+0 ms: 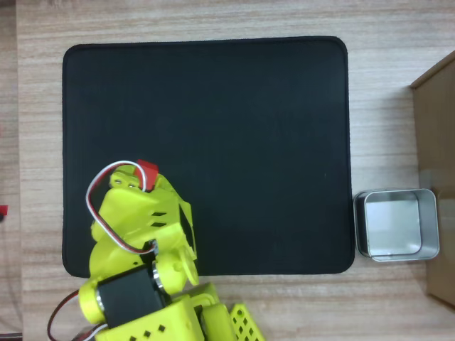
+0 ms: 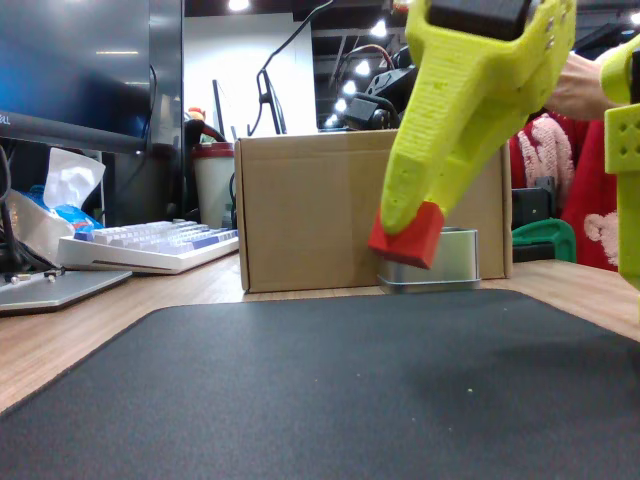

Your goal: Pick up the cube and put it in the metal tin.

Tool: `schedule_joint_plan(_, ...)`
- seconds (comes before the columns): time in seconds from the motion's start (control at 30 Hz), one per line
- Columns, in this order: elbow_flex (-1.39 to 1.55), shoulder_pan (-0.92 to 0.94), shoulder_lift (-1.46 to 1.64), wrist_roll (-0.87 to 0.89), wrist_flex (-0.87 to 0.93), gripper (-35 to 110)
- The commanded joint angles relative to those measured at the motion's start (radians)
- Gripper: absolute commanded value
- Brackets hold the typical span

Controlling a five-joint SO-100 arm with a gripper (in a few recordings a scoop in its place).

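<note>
The yellow end effector (image 2: 405, 235) pinches the small red cube (image 2: 408, 236), which looks light and hard, with the metal tin (image 1: 396, 224) over at three o'clock.

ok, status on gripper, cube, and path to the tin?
Gripper shut on cube, lifted clear of black mat. Metal tin empty, off mat's right edge in overhead view. Path looks clear.

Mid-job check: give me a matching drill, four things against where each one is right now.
Things:
1. cube
2. metal tin
3. black mat
4. cardboard box

Places:
A. spread over the wooden table
B. behind the mat, beside the tin in the fixed view
C. held at the gripper tip, clear of the mat
D. on bare wood just off the mat's edge

Pairs: 1-C, 2-D, 3-A, 4-B
</note>
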Motion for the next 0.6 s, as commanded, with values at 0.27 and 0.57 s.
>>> schedule_joint_plan(0.27, -0.025, 0.23, 0.19, -0.003, 0.005, 0)
schedule_joint_plan(0.57, -0.046, 0.604, 0.287, -0.028, -0.038, 0)
